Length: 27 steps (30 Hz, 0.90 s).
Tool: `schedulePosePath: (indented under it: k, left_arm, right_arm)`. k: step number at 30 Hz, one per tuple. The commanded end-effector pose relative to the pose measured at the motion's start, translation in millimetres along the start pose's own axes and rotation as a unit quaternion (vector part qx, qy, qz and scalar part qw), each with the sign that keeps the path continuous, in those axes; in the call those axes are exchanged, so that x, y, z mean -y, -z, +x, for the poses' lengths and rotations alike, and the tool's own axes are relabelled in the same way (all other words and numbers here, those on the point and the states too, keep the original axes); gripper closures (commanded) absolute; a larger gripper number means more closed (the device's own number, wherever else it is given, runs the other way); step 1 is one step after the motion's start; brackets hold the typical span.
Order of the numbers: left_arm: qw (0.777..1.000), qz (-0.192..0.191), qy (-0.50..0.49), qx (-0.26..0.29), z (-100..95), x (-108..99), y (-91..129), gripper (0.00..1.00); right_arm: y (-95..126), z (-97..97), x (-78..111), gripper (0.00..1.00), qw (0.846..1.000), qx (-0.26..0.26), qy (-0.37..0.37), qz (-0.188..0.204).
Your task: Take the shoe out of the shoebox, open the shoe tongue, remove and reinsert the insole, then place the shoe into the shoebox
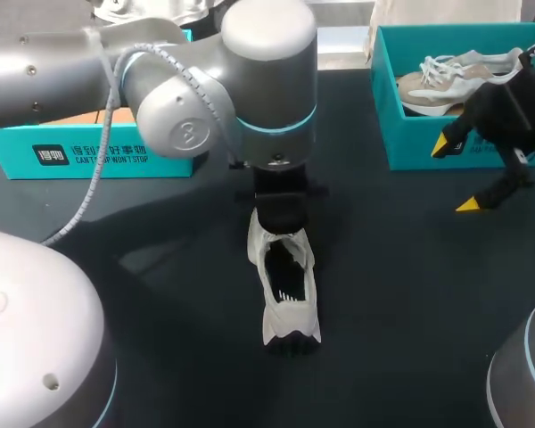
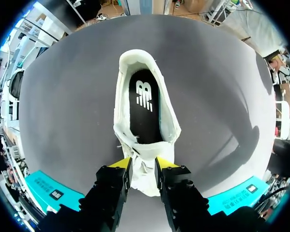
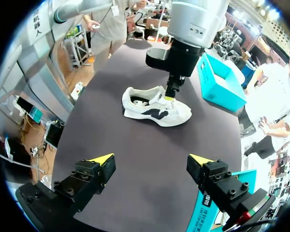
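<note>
Trouble likeliest at the tongue (image 2: 144,158), pinched between the yellow tips of the left gripper (image 2: 142,169), pressed onto the white fabric from both sides; pulled too hard, apt to drag or tip the light shoe (image 1: 285,285) across the dark table (image 1: 401,294) instead of folding back; held too shallow, apt to slip free and flop over the opening, covering the insole (image 2: 145,111). Further right, another hazard: right gripper (image 1: 455,176) hanging at three o'clock, fingers spread wide and holding nothing; sent in for the insole with the left wrist standing straight over the shoe, apt to knock into that arm or nudge the shoe out of the pinch; no second hold on the shoe at present, so nothing to brace it.

Left shoebox (image 1: 98,156) at ten o'clock, well apart from the shoe; shoe itself at table centre, out of both boxes, upright on its sole, heel toward six o'clock, toe end toward twelve under the left gripper; right shoebox (image 1: 410,147) at two o'clock, a second sneaker (image 1: 455,76) inside. White upper with a dark side mark, seen from the right wrist; collar gaping wide; black insole with a white logo lying flat inside, seated by the look of it; soft, thin fabric, probably easy to crease.
</note>
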<state>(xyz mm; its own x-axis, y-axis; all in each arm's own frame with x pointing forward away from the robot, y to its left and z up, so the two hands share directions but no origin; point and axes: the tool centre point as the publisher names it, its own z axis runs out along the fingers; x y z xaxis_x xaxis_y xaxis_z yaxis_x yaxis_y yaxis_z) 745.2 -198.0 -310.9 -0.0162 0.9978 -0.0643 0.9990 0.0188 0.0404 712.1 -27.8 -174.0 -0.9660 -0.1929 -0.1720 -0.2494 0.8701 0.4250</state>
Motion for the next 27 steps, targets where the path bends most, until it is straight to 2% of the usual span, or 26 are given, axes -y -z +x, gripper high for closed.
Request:
schedulePosePath:
  k: [1, 10, 23, 25, 27]
  left_arm:
    - [1.000, -0.006, 0.003, 0.009, 3.8, 9.6, -3.7, 0.69]
    - [1.000, -0.002, 0.004, 0.010, -0.4, 13.3, -4.7, 0.71]
    - [0.999, 0.010, 0.028, 0.017, 9.6, 46.5, -10.9, 0.80]
    - [0.999, 0.021, 0.034, 0.011, 10.5, 49.6, -11.9, 0.81]
    - [0.999, 0.023, 0.037, 0.008, 11.0, 51.3, -11.7, 0.79]
  right_arm:
    - [-1.1, -2.3, -0.1, 0.00, 1.000, -0.002, 0.000, 0.001]
    - [-1.1, -2.3, -0.1, 0.00, 1.000, -0.002, 0.000, 0.001]
    - [-1.1, -2.3, -0.1, 0.00, 1.000, -0.002, 0.000, 0.001]
    - [-1.1, -2.3, -0.1, 0.00, 1.000, -0.002, 0.000, 0.001]
    - [-1.1, -2.3, -0.1, 0.00, 1.000, -0.002, 0.000, 0.001]
